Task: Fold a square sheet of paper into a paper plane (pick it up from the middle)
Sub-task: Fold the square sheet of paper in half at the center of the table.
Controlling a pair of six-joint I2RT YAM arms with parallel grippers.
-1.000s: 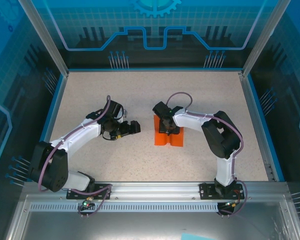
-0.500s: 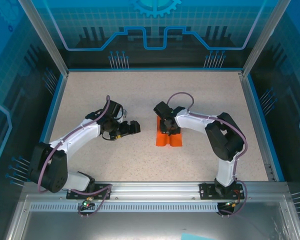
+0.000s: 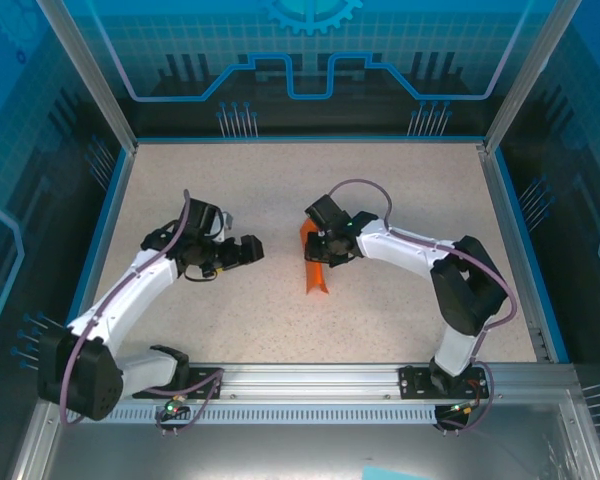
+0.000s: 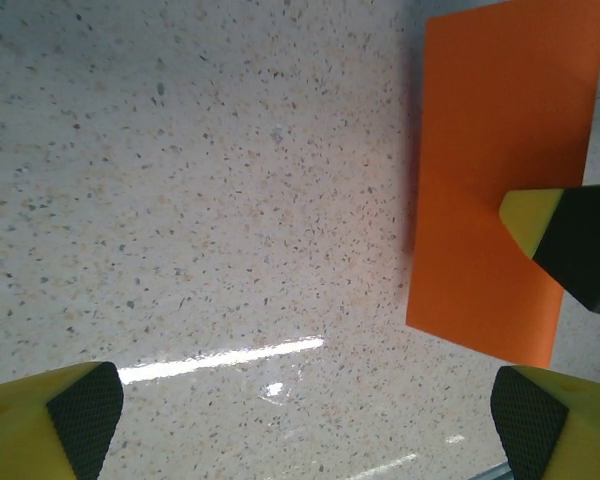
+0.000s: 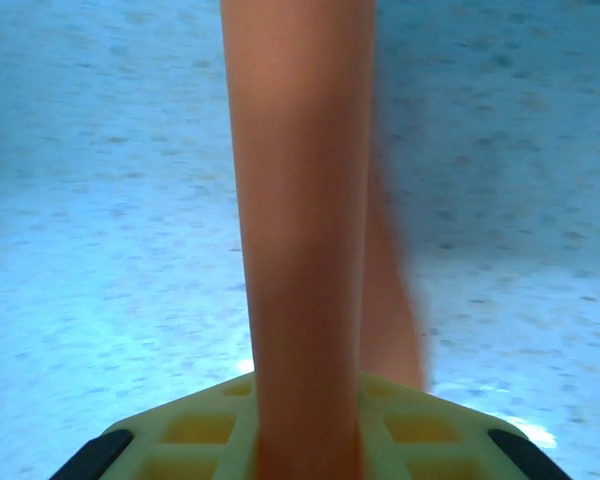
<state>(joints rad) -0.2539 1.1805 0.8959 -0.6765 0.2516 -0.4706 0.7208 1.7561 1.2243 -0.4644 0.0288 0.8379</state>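
Left claw (image 3: 248, 248) hangs wide open and empty over the worktop (image 3: 400, 180), with the paper sheet (image 3: 314, 274) near at its three o'clock. The sheet is turned on edge, long axis twelve to six. The right claw (image 3: 327, 250) pinches it mid-length, so the right arm is nearer.

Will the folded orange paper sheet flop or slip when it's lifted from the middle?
Probably light and fairly stiff: the bright orange folded paper sheet juts straight from the right gripper without drooping. Its smooth, thin layers could slip or crumple under a hard pinch.
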